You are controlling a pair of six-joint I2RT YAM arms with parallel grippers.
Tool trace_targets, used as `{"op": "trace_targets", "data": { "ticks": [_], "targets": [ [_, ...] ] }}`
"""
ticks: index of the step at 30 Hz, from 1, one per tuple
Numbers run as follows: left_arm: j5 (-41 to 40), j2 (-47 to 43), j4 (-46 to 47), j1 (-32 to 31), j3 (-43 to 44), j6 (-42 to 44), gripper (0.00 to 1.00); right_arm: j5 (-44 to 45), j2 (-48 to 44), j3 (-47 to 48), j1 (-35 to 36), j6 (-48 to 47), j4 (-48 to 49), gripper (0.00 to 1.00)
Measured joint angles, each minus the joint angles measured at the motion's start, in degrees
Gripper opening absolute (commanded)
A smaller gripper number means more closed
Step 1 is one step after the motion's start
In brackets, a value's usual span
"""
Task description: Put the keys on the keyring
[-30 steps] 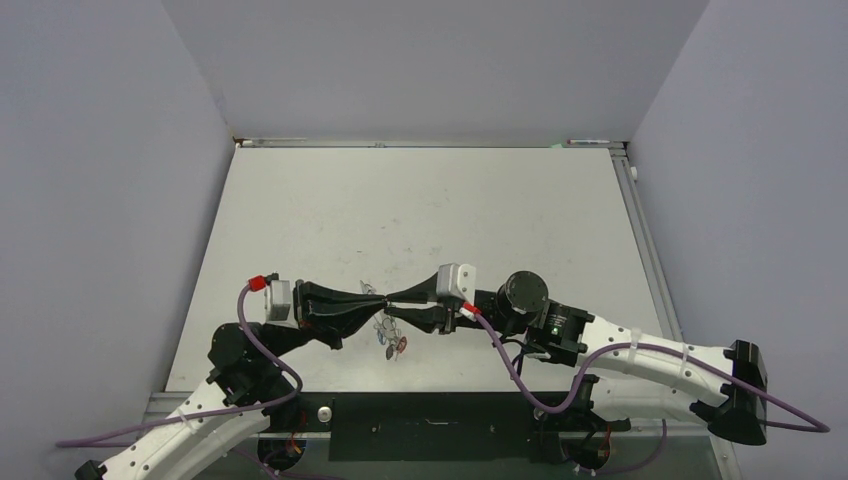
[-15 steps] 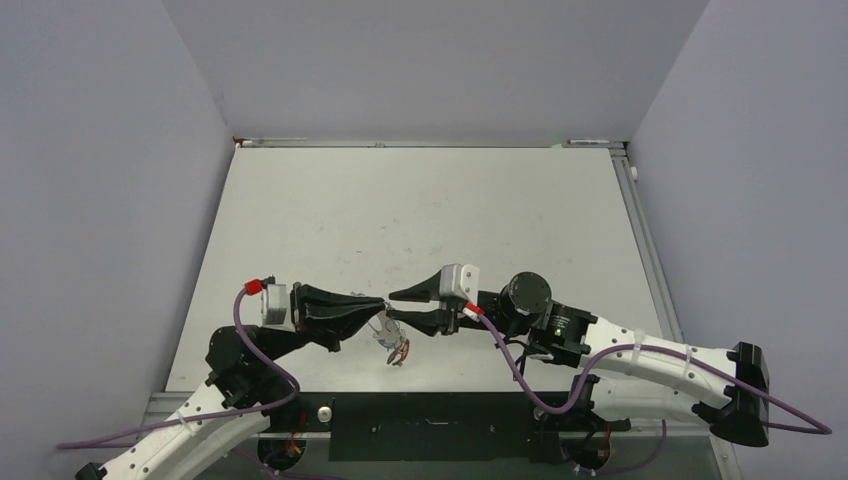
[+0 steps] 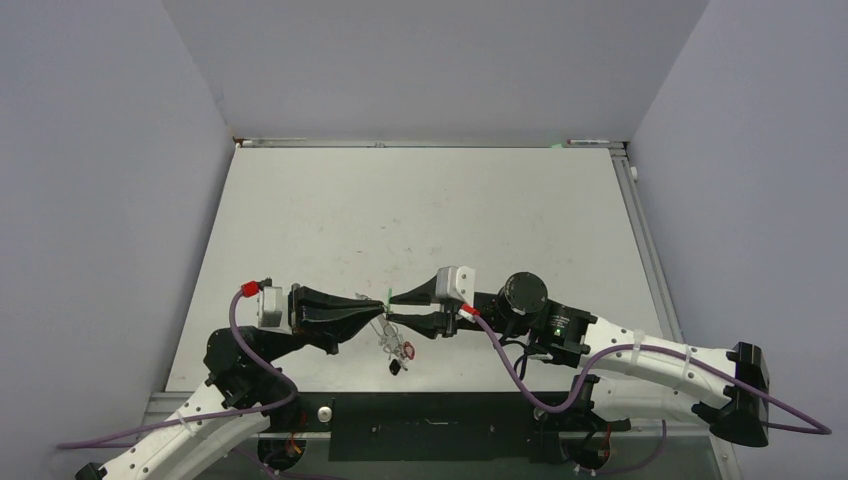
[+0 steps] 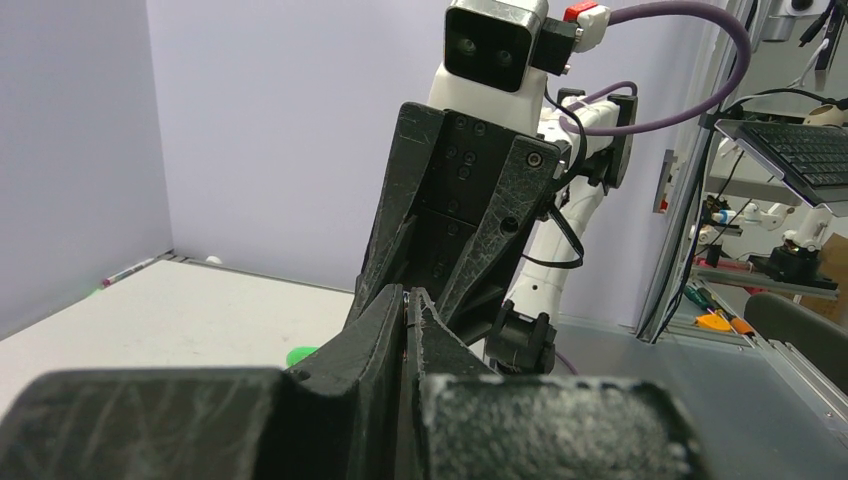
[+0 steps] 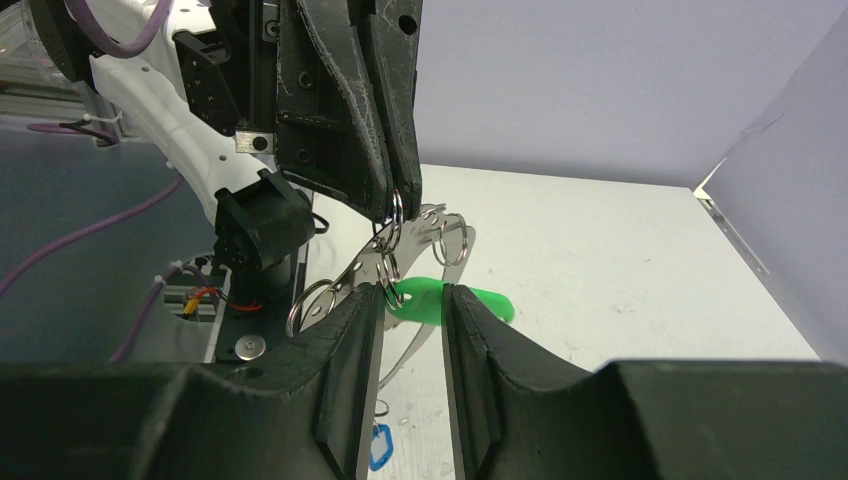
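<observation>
My left gripper [image 3: 372, 308] is shut on the rim of the keyring [image 5: 352, 275], a thin silver oval loop with small split rings, and holds it above the table; the pinch also shows in the left wrist view [image 4: 408, 297]. My right gripper [image 3: 397, 308] faces it tip to tip. Its jaws [image 5: 414, 300] stand a little apart around the green tag [image 5: 425, 300], which hangs from a split ring by the left fingertip. The green tag also shows from above [image 3: 387, 295]. The blue tag [image 5: 381, 447] and red tag [image 3: 404, 350] hang below the ring.
The grey table [image 3: 420, 220] is walled on three sides. Its near edge and a black base strip [image 3: 430, 425] lie just below the hanging keys. A workbench with tools [image 4: 760, 270] lies beyond the table's edge.
My right gripper has opened slightly wider around the green tag. The green tag now sits up between both grippers. The hanging tags have dropped slightly lower.
</observation>
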Motion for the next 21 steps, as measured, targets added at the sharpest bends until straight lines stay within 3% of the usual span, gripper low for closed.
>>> {"op": "trace_targets", "data": {
  "ticks": [21],
  "targets": [
    [0.04, 0.57, 0.31, 0.0, 0.0, -0.07, 0.0, -1.57, 0.33, 0.02, 0.0, 0.68, 1.29, 0.29]
  ]
}}
